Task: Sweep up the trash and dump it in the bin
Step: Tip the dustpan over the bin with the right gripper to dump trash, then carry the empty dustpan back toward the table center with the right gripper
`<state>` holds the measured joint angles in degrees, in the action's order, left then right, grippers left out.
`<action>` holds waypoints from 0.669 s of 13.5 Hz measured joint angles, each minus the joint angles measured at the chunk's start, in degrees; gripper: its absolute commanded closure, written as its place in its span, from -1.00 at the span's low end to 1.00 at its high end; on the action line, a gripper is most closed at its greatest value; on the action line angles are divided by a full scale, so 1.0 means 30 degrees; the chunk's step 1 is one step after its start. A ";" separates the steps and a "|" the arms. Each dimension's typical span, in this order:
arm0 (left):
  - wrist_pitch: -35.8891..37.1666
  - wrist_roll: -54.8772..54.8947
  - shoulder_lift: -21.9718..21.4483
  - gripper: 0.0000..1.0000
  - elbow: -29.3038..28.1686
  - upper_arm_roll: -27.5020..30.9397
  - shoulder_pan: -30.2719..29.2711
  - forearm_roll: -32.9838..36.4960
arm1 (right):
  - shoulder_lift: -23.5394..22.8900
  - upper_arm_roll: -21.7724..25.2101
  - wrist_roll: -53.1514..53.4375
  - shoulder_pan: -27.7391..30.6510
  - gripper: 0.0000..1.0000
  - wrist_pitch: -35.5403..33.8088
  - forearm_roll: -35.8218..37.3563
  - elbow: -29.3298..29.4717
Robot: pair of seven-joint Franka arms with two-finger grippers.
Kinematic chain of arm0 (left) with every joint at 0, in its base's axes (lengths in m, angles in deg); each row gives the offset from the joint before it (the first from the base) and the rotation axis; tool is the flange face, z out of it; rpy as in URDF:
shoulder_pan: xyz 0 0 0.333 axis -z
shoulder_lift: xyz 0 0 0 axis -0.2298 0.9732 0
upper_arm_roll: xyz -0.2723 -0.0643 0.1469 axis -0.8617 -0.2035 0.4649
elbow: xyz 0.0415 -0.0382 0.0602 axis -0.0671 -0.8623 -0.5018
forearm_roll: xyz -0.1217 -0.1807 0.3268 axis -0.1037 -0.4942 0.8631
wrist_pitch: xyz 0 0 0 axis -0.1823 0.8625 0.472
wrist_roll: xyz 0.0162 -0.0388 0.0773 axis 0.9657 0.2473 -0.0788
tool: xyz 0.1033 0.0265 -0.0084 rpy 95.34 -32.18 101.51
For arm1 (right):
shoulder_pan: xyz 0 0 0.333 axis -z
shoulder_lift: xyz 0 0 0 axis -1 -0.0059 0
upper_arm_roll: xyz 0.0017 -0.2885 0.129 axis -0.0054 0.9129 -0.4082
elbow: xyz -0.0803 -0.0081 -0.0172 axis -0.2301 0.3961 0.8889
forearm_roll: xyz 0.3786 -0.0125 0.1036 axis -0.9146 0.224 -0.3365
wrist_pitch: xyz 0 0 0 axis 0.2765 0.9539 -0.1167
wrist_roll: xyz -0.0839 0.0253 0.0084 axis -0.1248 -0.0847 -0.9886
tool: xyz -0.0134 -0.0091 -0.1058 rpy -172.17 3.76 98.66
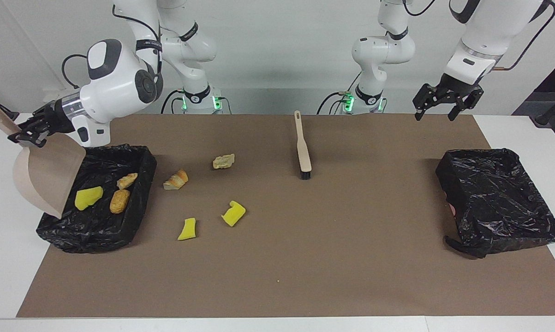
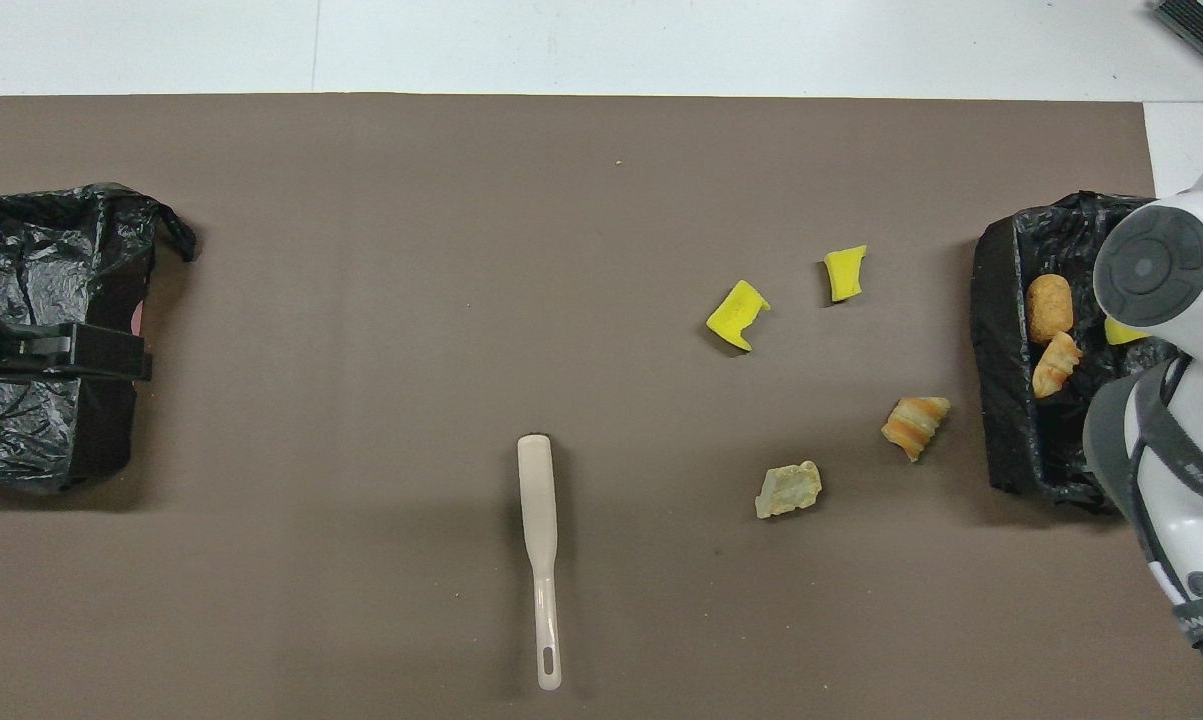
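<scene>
My right gripper (image 1: pixel 26 133) is shut on the handle of the beige dustpan (image 1: pixel 44 177), which hangs tilted with its mouth down at the edge of a black-lined bin (image 1: pixel 141 159) at the right arm's end. Three trash scraps lie in that bin: a yellow one (image 1: pixel 88 197), a tan one (image 1: pixel 127 180) and an orange one (image 1: pixel 119 201). Several scraps lie on the brown mat beside the bin: an orange-tan one (image 1: pixel 176 180), a beige one (image 1: pixel 223 161) and two yellow ones (image 1: pixel 233 213) (image 1: pixel 187 229). My left gripper (image 1: pixel 435 115) is open and empty, raised at the left arm's end.
The beige brush (image 1: pixel 302 147) lies flat mid-mat, bristles pointing away from the robots; it also shows in the overhead view (image 2: pixel 538 520). A second black-lined bin (image 1: pixel 498 198) stands at the left arm's end, with no scraps showing in it.
</scene>
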<state>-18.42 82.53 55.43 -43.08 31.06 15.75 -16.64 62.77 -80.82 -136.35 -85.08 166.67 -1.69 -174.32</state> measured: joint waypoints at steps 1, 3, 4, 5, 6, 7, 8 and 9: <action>0.0000 0.0000 0.0000 -1.00 0.0000 0.0000 0.0000 0.0000 | 0.0105 -0.0005 0.0000 -0.0026 1.00 -0.0002 -0.0077 -0.0015; 0.0001 0.0000 0.0000 -1.00 0.0000 0.0000 0.0000 0.0000 | 0.0357 -0.0005 0.0002 -0.0068 1.00 -0.0004 -0.0937 0.0238; 0.0001 0.0000 0.0000 -1.00 0.0000 0.0000 0.0000 0.0000 | 0.0491 -0.0005 0.0002 -0.0077 1.00 -0.0004 -0.1919 0.0487; 0.0001 0.0000 0.0000 -1.00 0.0000 0.0000 0.0000 0.0000 | 0.0572 -0.0005 0.0002 -0.0089 1.00 -0.0004 -0.2909 0.0754; 0.0001 0.0000 0.0000 -1.00 0.0000 0.0000 0.0000 0.0000 | 0.0565 -0.0005 0.0002 -0.0107 1.00 -0.0003 -0.3871 0.1090; 0.0001 0.0000 0.0000 -1.00 0.0000 0.0000 0.0000 0.0000 | 0.0523 -0.0004 0.0013 -0.0140 1.00 -0.0001 -0.4867 0.1416; 0.0001 0.0000 0.0000 -1.00 0.0000 0.0000 0.0000 0.0000 | 0.0446 -0.0009 0.0120 -0.0191 1.00 0.0000 -0.5981 0.1727; 0.0002 0.0000 0.0000 -1.00 0.0000 0.0000 0.0000 0.0000 | 0.0349 -0.0015 0.0526 -0.0291 1.00 0.0000 -0.6980 0.1998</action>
<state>-18.42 82.53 55.43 -43.08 31.06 15.75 -16.64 63.81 -80.86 -134.78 -85.95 166.67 -22.63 -168.33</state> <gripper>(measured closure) 0.000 0.687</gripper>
